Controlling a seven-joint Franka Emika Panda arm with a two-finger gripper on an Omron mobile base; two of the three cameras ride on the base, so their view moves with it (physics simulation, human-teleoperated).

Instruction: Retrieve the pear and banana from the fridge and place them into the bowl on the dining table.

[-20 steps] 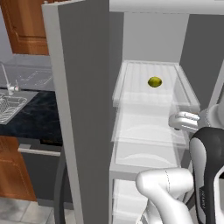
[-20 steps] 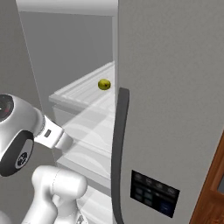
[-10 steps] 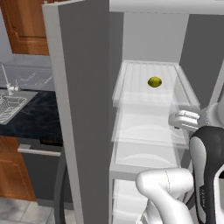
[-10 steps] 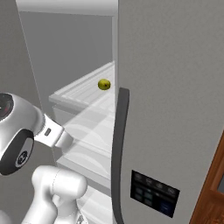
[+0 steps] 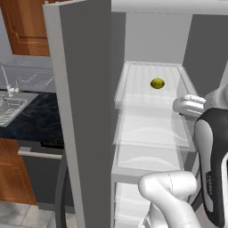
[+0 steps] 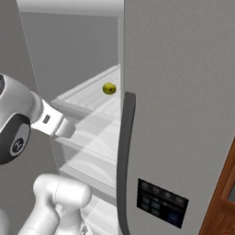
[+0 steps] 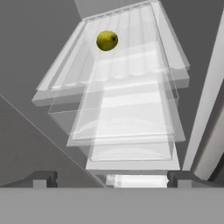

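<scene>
We see the fridge (image 5: 89, 111) standing open, its grey door (image 5: 82, 89) swung out to the left and the glass shelves (image 5: 151, 129) stacked one below another inside. The pear (image 5: 157, 83) lies on the top glass shelf, towards the back and alone there. Our gripper (image 7: 112, 178) hangs in front of the shelves, well apart from the pear, with its fingers (image 7: 43, 178) spread wide and nothing between them. To the left of the fridge we see a dark counter (image 5: 26, 124) with a sink (image 5: 9, 109).
</scene>
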